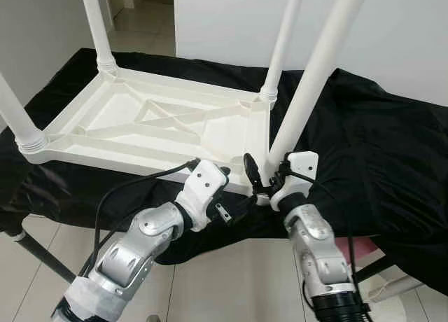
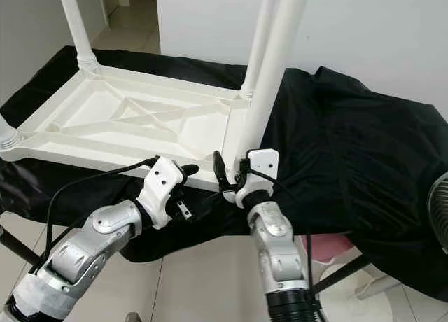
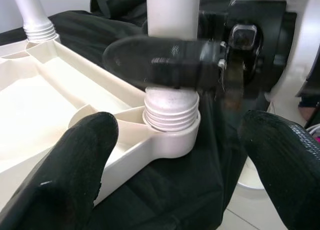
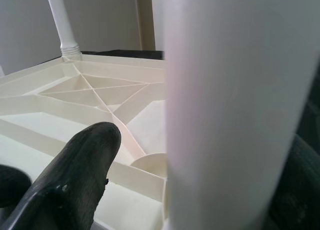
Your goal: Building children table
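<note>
A white plastic children's table (image 1: 140, 119) lies upside down on a black cloth (image 1: 378, 140). White legs stand up from its corners: far left (image 1: 98, 28), near left (image 1: 14, 115) and far right (image 1: 283, 42). The near-right leg (image 1: 308, 91) rises from the threaded socket (image 3: 172, 110) at the front corner. My right gripper (image 1: 266, 178) is open and straddles the base of this leg, with a gap between one finger (image 4: 80, 175) and the leg. My left gripper (image 1: 234, 189) is open just left of the same corner, its fingers (image 3: 75, 175) spread and holding nothing.
The cloth-covered surface ends just in front of the table's near rim, with tiled floor (image 1: 231, 280) below. A black cable (image 1: 119, 192) loops along my left arm. A pink object (image 1: 357, 248) and a fan edge (image 2: 439, 210) sit low on the right. A white wall stands behind.
</note>
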